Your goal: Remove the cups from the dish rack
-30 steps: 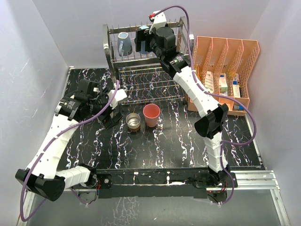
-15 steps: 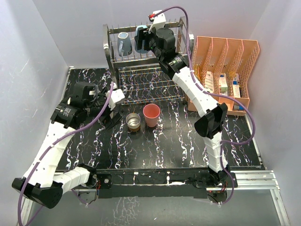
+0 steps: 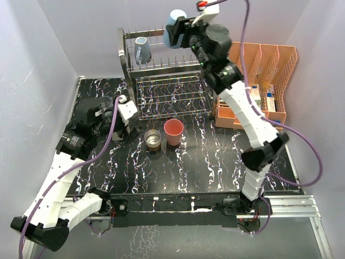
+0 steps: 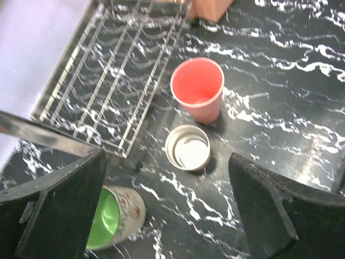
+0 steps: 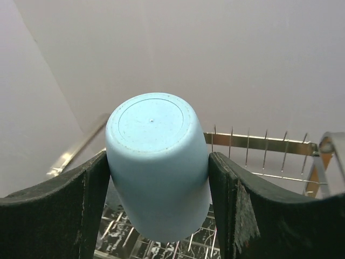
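Left claw [image 4: 167,157] hangs over the black white-veined counter [image 3: 205,162], fingers spread wide, gripping nothing. Its wrist view shows a cream cup with a green inside [image 4: 116,216], standing upright near the rack's corner. In the overhead view the left arm hides that cup. A brownish metal cup [image 3: 153,140] and a salmon-pink plastic tumbler [image 3: 173,131] stand upright just beside each other on the counter, in front of the two-tier silver wire dish rack [image 3: 123,59]. A grey-blue handled mug [image 3: 143,49] sits on the rack's upper tier. Right claw [image 3: 182,33] clamps a light-blue plastic tumbler [image 5: 156,162] by its sides, raised above the rack top. The right wrist view shows its flat base facing the camera. An orange slotted organizer [image 3: 259,70] stands to the right of the rack.
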Motion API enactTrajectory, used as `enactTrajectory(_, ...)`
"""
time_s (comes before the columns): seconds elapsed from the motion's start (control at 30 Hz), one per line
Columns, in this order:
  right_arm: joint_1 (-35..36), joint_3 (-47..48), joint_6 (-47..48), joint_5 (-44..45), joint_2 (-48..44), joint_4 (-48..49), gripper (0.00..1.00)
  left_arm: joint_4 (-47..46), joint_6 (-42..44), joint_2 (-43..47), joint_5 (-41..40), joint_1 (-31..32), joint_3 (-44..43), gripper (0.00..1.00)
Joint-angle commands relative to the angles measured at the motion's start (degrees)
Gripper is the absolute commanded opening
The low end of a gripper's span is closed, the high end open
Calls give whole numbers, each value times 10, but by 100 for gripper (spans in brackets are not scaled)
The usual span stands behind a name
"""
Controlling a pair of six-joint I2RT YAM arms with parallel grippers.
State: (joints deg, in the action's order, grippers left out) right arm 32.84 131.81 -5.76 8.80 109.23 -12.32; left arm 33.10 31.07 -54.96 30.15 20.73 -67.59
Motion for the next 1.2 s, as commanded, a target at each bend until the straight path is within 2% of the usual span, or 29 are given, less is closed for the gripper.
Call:
enactTrajectory(0.0, -3, -62, -40, -9, -133, 54, 47, -173, -5, 17, 54, -2, 21, 92)
enactTrajectory(0.3, -4, -366, -205, -72, -376, 46, 41, -381, 69, -27, 64, 12, 56, 89)
enactTrajectory(0.4, -3, -470, -273, -97, -438, 67, 41, -430, 122, -48, 50, 51, 63, 89)
enactTrajectory(0.47, -4, -519, -317, -109, -466, 73, 40, -438, 190, -60, 36, 88, 64, 88)
enactTrajectory(0.6, -3, -592, -405, -127, -496, 78, 36, -490, 290, -67, 19, 151, 94, 88)
enactTrajectory(0.8, -3, -713, -562, -147, -529, 129, 33, -597, 369, -49, -3, 197, 170, 82)
enactTrajectory(1.0, -3, -786, -668, -175, -541, 178, 30, -600, 421, -41, 9, 210, 200, 79)
enactTrajectory(1.17, -3, -818, -712, -192, -548, 186, 30, -591, 433, -46, 3, 211, 201, 64)
